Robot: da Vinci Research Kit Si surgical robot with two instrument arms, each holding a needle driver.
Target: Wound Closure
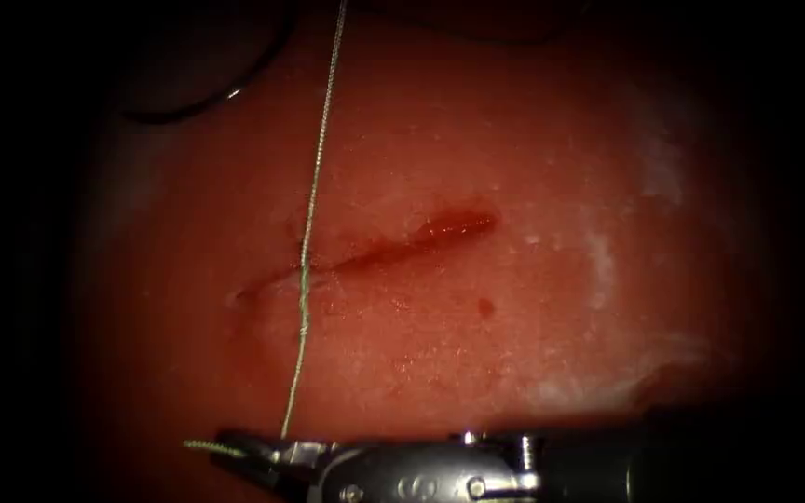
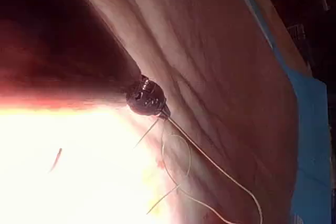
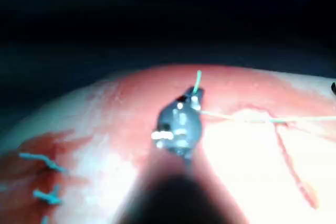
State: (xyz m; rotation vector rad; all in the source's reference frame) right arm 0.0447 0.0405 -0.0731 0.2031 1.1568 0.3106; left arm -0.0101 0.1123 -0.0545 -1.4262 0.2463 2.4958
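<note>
Gripping taut braided thread (image 1: 312, 200): right tool (image 1: 244, 449); needle seemingly elsewhere.

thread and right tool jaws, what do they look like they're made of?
Thread: pale green, faintly twisted texture, so probably braided synthetic suture, matte; it crosses the cut in the tissue.
Right tool: bright specular highlights, rivets and pin joints, so likely polished steel. Its jaws are shut on the thread near its end.

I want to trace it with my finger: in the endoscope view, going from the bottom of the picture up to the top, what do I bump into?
Right tool's jaws holding the thread → small knot → cut in the tissue.
</note>
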